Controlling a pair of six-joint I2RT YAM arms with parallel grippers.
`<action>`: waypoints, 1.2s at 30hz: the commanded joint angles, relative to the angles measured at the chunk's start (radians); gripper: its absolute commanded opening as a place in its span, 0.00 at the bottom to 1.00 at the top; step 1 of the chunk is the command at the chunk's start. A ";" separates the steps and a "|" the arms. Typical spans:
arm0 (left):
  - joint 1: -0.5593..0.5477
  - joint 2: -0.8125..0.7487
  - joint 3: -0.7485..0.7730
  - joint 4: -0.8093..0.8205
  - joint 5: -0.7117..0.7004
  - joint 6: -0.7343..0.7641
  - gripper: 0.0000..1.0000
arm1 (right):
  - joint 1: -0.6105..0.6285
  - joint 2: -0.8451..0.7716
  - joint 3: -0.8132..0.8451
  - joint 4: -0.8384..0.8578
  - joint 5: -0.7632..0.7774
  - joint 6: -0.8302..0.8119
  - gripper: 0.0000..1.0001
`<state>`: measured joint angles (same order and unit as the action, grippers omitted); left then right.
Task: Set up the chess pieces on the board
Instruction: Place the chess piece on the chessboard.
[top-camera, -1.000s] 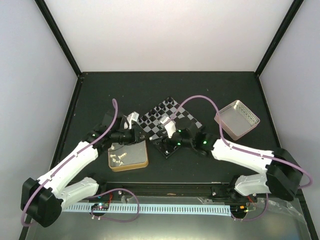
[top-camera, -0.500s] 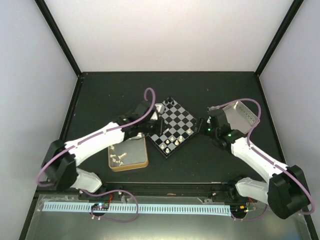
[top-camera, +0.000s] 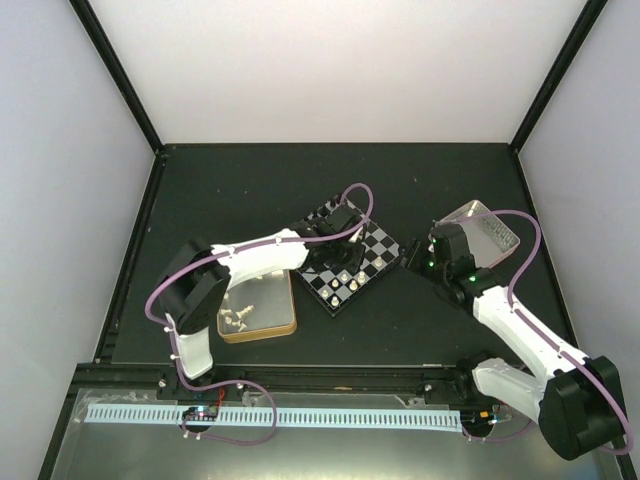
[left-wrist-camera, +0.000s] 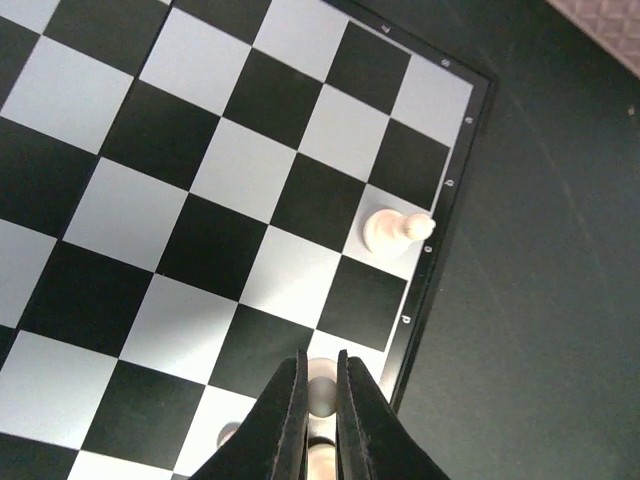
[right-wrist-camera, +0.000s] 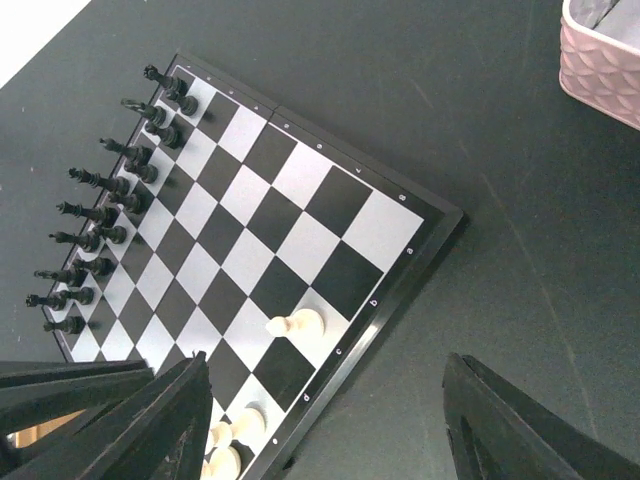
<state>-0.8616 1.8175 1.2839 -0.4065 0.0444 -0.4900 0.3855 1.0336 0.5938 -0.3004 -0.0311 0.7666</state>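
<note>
Left hand (top-camera: 335, 262) hangs over the near-right part of the board (top-camera: 380, 245) in the overhead view, its arm stretched across from the left. The right hand (top-camera: 412, 258) sits just off the board's right corner, above bare worktop (top-camera: 250, 190). A gold-rimmed tin (top-camera: 290, 310) with a few cream pieces in it lies left of the board. A pinkish tray (top-camera: 505, 235) lies well apart to the right, behind the right wrist.

From the left wrist, the two dark fingers (left-wrist-camera: 290, 420) are nearly together, leaving only a thin slit. They point down at the board's edge row. The rounded top of a cream piece (left-wrist-camera: 320, 388) shows in the slit, but whether the fingers pinch it or merely hover above it cannot be told. A lone white pawn (left-wrist-camera: 390, 230) stands on a light square by the border, near the fingertips but apart from them.

From the right wrist, that hand's fingers (right-wrist-camera: 160, 420) are spread wide apart and hold nothing. The board lies off to the left. Black pieces (right-wrist-camera: 100, 215) stand in two rows along its far-left edge. The white pawn stands alone by the near border, and two more cream pieces (right-wrist-camera: 235, 435) are bunched at the bottom. A corner of the tray shows at the top right.
</note>
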 joint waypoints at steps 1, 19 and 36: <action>-0.010 0.051 0.070 -0.035 -0.039 0.026 0.01 | -0.004 -0.019 -0.001 -0.020 0.005 0.002 0.64; -0.013 0.152 0.084 -0.065 -0.060 0.010 0.04 | -0.004 -0.014 0.001 -0.022 -0.015 -0.010 0.64; -0.011 0.111 0.096 -0.089 -0.020 0.004 0.19 | -0.004 -0.023 0.004 -0.023 -0.028 -0.012 0.64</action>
<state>-0.8658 1.9572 1.3376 -0.4767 0.0002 -0.4900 0.3855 1.0256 0.5938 -0.3229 -0.0490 0.7639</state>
